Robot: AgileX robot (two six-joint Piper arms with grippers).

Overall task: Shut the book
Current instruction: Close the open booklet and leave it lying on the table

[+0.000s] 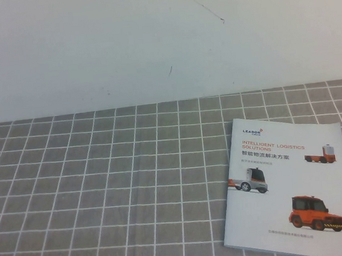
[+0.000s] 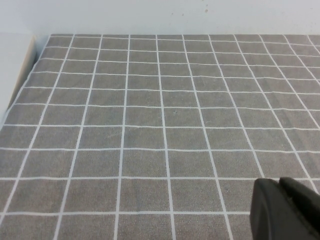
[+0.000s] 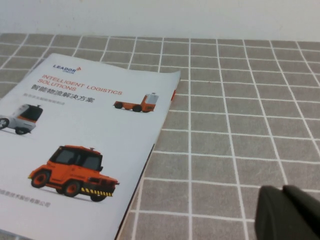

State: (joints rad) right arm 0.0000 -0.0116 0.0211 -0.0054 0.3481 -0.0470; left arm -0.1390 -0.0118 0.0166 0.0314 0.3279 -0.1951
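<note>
The book (image 1: 289, 186) lies shut and flat on the grey checked cloth (image 1: 103, 183) at the right of the high view. Its white cover shows orange vehicles and the words "Intelligent Logistics Solutions". In the right wrist view the book (image 3: 75, 145) fills one side, and my right gripper (image 3: 282, 197) hovers over bare cloth beside it, fingers pressed together and holding nothing. My left gripper (image 2: 280, 187) is over bare cloth far from the book, fingers also together and empty. Neither arm shows in the high view.
A pale wall (image 1: 162, 38) rises behind the table's far edge. The cloth's left edge (image 2: 30, 60) meets a light surface in the left wrist view.
</note>
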